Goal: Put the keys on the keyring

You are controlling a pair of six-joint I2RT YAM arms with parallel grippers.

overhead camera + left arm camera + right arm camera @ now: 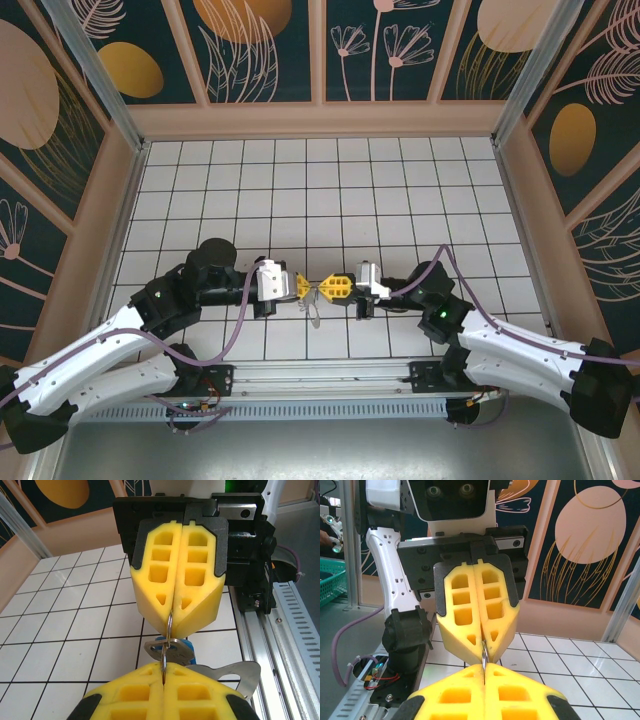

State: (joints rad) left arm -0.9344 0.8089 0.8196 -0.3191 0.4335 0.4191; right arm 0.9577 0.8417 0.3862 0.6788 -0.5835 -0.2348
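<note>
Yellow plastic fingers are seen meeting tip to tip in the top external view, over the near part of the white tiled table (400, 190): the left gripper (306, 286) and the right gripper (337, 288) are pointed at each other, both closed, with the keyring (321, 288) pinched between them above the tiles. A small pale object (315, 312) is seen hanging just below the ring, too small there to be named. In the left wrist view, the left gripper (162, 669) is shown at the bottom edge, its jaws pressed together on the lower end of the thin metal keyring (169, 630), while the right gripper (172, 614) is seen opposite, likewise clamped on the ring's upper end. The key (175, 649), silver with a bright blue head, is held against the ring just above the left fingertips; whether it is threaded on cannot be told. A flat silver metal tab (235, 672) is seen jutting to the right beside it, over the tiles and near an aluminium rail (295, 630). In the right wrist view, the right gripper (484, 671) is shown at the bottom and the left gripper (482, 642) facing it, both shut, with a short stretch of the ring visible in the narrow gap between the two seams.
</note>
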